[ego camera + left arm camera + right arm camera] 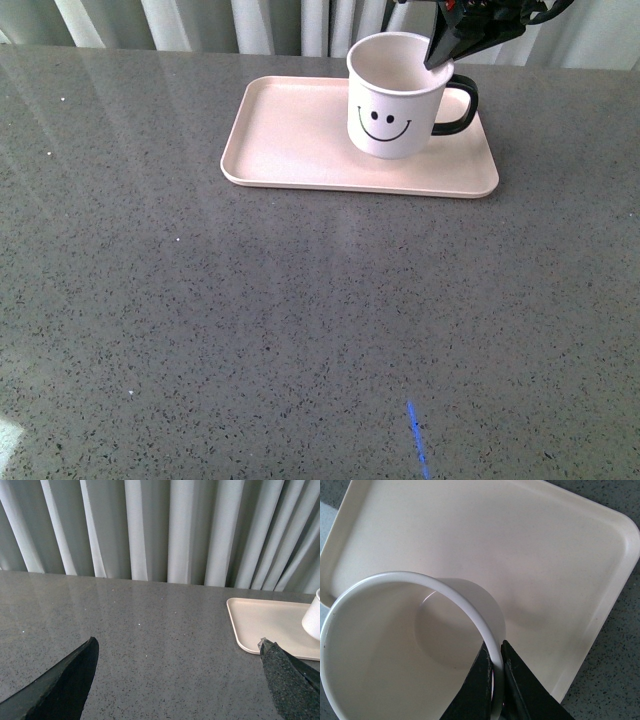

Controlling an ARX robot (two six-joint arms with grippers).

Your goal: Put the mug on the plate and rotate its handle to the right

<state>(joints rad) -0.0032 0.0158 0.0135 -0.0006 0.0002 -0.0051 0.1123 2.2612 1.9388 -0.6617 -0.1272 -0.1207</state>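
**Mug upright just above the plate, its rim pinched by the right gripper.**

The grey speckled table [300, 330] carries the pale pink plate [290, 130], and a pleated curtain [150, 530] hangs behind the plate's far side. The white mug [390, 115] hangs upright just above the plate's right half, close to the plate's far rim, with its smiley face turned toward the front camera. Its black handle [462, 105] sticks out toward the plate's right short edge. The right gripper [496, 665] hangs above the plate's far right corner and is clamped on the mug's rim beside the handle, one finger inside the wall and one outside. The left gripper [177, 641] hovers over bare table off the plate's left end, fingers spread wide, holding nothing.
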